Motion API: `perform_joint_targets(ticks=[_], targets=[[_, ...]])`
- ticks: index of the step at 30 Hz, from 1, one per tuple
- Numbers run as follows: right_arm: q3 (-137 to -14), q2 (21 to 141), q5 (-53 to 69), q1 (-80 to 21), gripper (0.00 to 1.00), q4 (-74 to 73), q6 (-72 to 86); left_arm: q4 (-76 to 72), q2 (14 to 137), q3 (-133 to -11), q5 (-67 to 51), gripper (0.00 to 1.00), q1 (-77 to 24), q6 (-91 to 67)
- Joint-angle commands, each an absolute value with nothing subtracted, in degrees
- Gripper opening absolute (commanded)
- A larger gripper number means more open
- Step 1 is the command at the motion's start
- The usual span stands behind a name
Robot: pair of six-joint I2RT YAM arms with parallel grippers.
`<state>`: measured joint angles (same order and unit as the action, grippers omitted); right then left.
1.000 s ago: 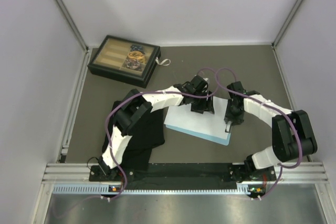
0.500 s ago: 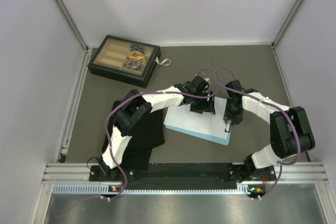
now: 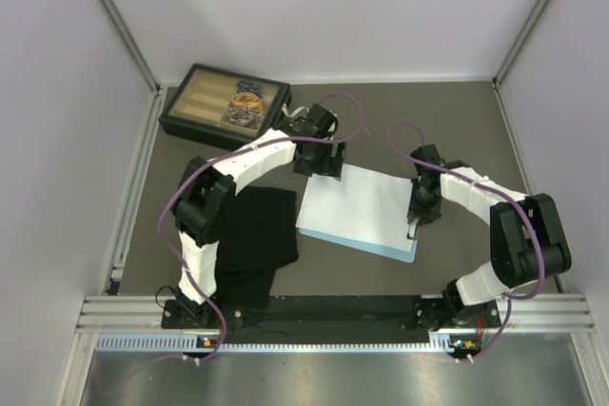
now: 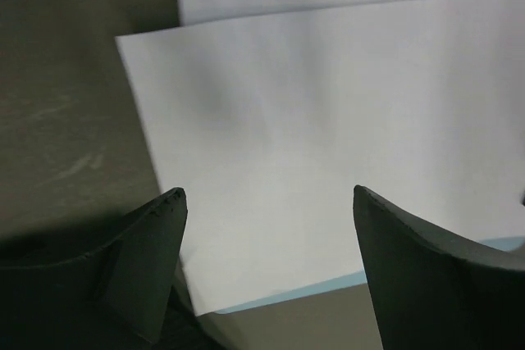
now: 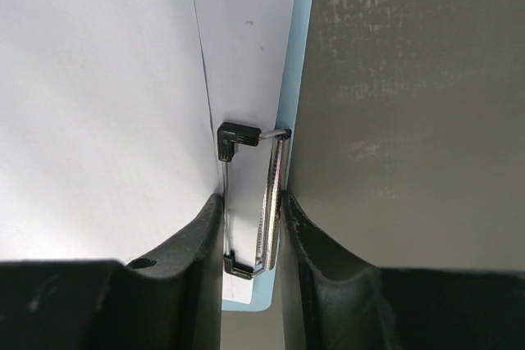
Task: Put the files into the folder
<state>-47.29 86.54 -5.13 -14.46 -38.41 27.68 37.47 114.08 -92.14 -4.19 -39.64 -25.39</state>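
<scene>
On the table, about midway between the left and right edges and nearer the front edge, the folder lies flat. The files lie on top, the two sheets skewed rather than squared. My left gripper hangs wide and empty over their far-left corner. My right gripper is pinched narrow on the clip at the folder's right-hand end. I judge this the tucking-in step: the next move is to nudge both sheets rightward under the clip.
</scene>
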Motion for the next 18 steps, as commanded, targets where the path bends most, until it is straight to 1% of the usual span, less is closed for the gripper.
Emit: perform_joint_targets(ticks=[1,5,9,10,12,15,18], targets=[[-44.2,87.1,-4.2,-14.2,0.00,-31.6,24.9,42.7,113.0,-91.9,1.8,0.89,-37.4,-20.9],[-43.5,85.7,-2.5,-13.4,0.00,-29.8,24.3,43.3,115.1,-91.8,6.5,0.93,-36.6,-21.0],[-42.2,85.9,-0.3,-12.2,0.00,-27.6,23.9,43.3,119.6,-92.1,6.6,0.93,-36.1,-20.9],[-41.9,86.0,1.6,-12.0,0.00,-27.5,23.7,43.4,120.2,-92.2,5.8,0.92,-36.1,-21.4],[-41.5,85.5,2.2,-11.8,0.00,-26.6,23.8,42.6,121.5,-91.5,5.0,0.88,-36.1,-21.4],[-40.6,83.7,3.3,-11.4,0.00,-25.8,23.3,42.7,123.1,-91.2,5.3,0.85,-36.1,-21.7],[-39.2,82.8,7.5,-9.1,0.00,-24.5,22.9,43.2,124.4,-91.4,6.3,0.84,-36.2,-21.7]])
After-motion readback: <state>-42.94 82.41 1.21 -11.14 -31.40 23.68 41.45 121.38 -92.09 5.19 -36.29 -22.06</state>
